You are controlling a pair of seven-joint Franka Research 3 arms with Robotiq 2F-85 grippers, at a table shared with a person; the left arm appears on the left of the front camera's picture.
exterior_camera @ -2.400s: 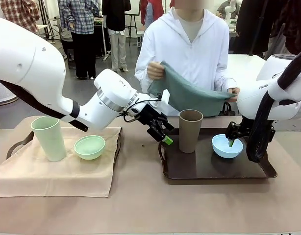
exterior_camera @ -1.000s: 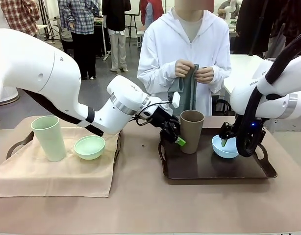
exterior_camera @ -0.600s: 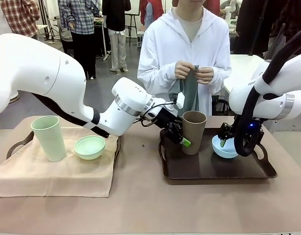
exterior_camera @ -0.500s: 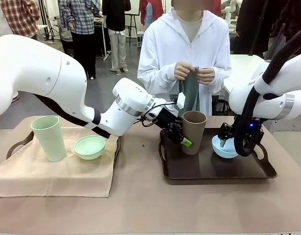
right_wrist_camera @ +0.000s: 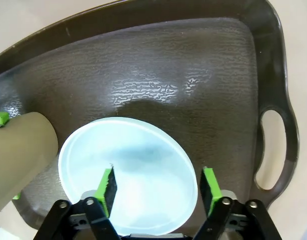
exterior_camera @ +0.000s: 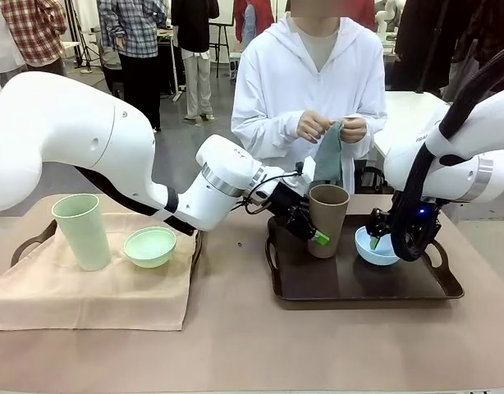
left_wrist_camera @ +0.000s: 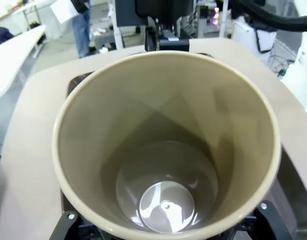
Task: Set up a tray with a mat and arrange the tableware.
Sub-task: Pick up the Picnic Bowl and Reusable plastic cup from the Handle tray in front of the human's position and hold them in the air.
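No legible text, labels, brands or numbers on anything in view.

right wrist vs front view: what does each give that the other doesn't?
Right wrist: the right pincer straddles the rim of the pale blue bowl, one pad inside, one outside.
Front: the person's hands holding a teal cloth; the mint green tumbler and mint green bowl on the beige mat; the left pincer around the brown tumbler.
Both: brown tumbler, pale blue bowl, brown tray.
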